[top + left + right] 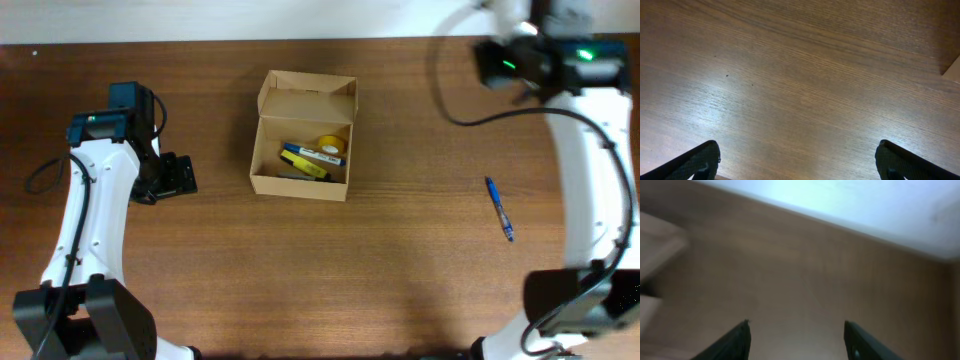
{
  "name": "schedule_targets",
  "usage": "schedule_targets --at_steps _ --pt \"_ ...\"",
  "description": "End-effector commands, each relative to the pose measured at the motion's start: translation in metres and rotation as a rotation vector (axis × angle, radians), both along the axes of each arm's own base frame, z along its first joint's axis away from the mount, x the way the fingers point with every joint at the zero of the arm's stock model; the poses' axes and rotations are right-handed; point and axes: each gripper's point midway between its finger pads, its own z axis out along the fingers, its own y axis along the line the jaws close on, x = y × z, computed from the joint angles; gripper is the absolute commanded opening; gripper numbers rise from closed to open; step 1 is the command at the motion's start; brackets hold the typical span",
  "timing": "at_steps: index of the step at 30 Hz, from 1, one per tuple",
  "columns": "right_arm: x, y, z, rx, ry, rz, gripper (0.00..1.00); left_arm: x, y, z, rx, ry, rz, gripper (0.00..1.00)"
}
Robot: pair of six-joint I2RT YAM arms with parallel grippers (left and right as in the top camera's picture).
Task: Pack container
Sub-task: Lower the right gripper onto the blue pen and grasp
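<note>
on the table (400, 270) you see brown wood with fine lines running along it. a soft white glare lies on the wood in the left wrist view. past the far edge of the table you see a pale white strip (250, 20). the right wrist view shows a pale area too, but that view is blurry.

the container (298, 186) sits on the table, a little left of the middle. it is a plain tan box. its lid (305, 95) is open and stands up on the far side. inside lie a yellow roll of tape (331, 145) and blue and yellow markers (310, 157). one marker has a white label, but the writing is too small to read.

a blue pen (500, 208) lies on the wood, well apart from the box, on the right side.

your left gripper (797, 157) is near the box, on its left. its fingers are wide apart, with only wood between them. your right gripper (797, 332) is by the far right corner. its fingers are apart too, over bare wood. a small green light glows on each arm.
</note>
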Motion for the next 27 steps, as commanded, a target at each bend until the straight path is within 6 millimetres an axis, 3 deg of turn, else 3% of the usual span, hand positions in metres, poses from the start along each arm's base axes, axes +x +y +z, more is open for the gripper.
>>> schedule_targets --at_steps 1,5,11,14,21,27 --pt "-0.032 -0.024 -0.062 0.169 0.119 -0.097 0.59 -0.002 0.000 0.001 -0.002 0.000 -0.009 1.00" --pt "-0.066 -0.048 -0.123 0.214 0.248 -0.195 0.60 -0.002 0.000 0.001 -0.002 0.000 -0.009 1.00" --pt "-0.100 -0.046 -0.184 0.171 0.415 -0.170 0.64 -0.002 0.000 0.001 -0.002 0.000 -0.009 1.00" --pt "-0.110 -0.059 -0.202 0.105 0.478 -0.212 0.65 -0.002 0.000 0.001 -0.003 0.001 -0.009 1.00" --pt "-0.128 -0.053 -0.235 0.067 0.622 -0.065 0.55 -0.002 0.000 0.001 -0.003 0.001 -0.009 1.00" --pt "-0.143 -0.055 -0.253 0.007 0.702 -0.014 0.55 -0.002 0.000 0.001 -0.003 0.001 -0.009 1.00"
